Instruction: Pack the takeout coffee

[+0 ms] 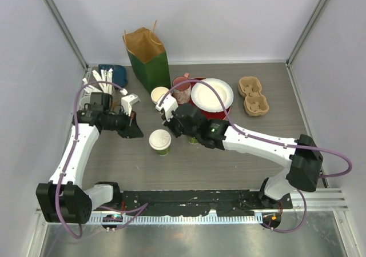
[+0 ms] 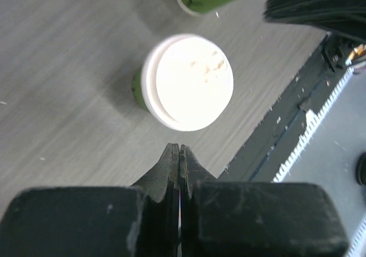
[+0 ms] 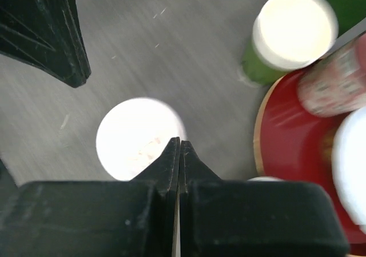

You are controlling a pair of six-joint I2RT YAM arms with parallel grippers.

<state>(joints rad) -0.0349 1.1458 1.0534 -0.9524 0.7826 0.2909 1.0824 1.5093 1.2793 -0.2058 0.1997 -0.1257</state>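
Three green lidded cups [image 1: 160, 142] stand mid-table, one paper bag [image 1: 147, 57] far behind them. Two claws, the left gripper [image 2: 179, 148] and the right gripper [image 3: 179, 143], are both pinched together and empty.

Three lidded cups [image 1: 160, 141], one mug [image 1: 182, 89], one paper bag [image 1: 148, 56]

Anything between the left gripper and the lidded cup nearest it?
Nothing. In the left wrist view only a strip of bare table separates the shut left gripper from the lidded cup; the top view shows the same.
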